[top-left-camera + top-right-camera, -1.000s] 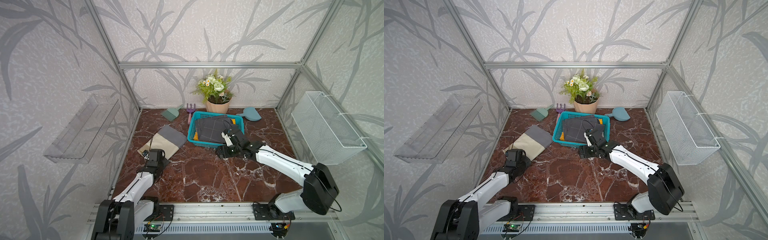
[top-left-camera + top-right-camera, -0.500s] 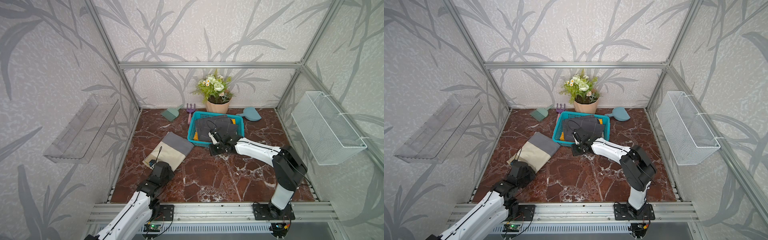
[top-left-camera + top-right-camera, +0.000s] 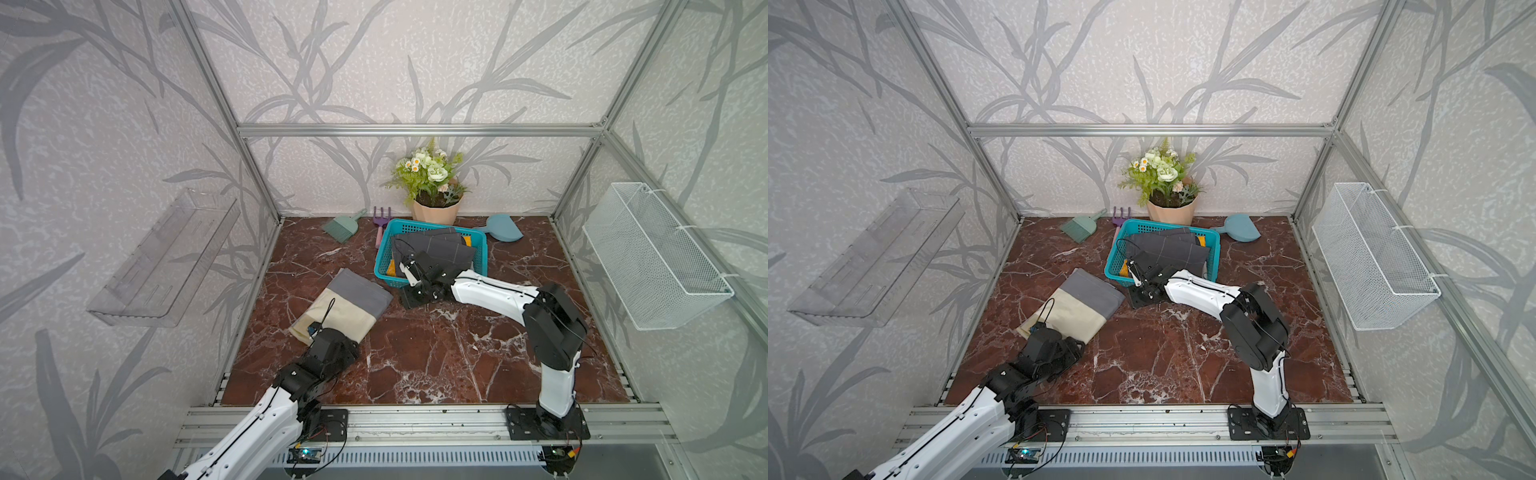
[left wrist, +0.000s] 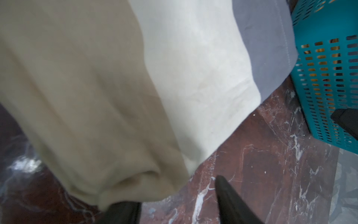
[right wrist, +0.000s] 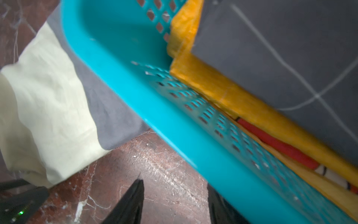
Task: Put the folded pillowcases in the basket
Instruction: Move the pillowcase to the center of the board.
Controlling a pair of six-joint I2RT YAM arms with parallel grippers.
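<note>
**left tool at the pillowcase corner, grasp not yet made**

the left tool sits low at the near corner of the pillowcase. its jaws are apart: in the left wrist view one finger is at the edge of the cream fold and the other is over bare marble. nothing is clamped.

the pillowcase lies folded and flat on the surface, cream half toward the arms and grey band toward the basket. its grey corner is just beside the basket's near wall; whether they touch i cannot tell. it is wholly outside the basket.

the basket stands toward the back and already holds a grey cloth over a yellow cloth, which cover most of its floor. the right tool is low at the basket's near wall. its jaws are apart with bare marble between them and one finger just beside the rim, and it grips nothing.

the step in hand looks like the approach to the pick. next, the left tool likely needs to slip a finger under the corner and close on every layer of the fold, or the thin cloth may slide or fall open. the lift must then clear the rim and lay the pillowcase on the grey cloth. the right tool could steady the basket or take a second corner.
</note>
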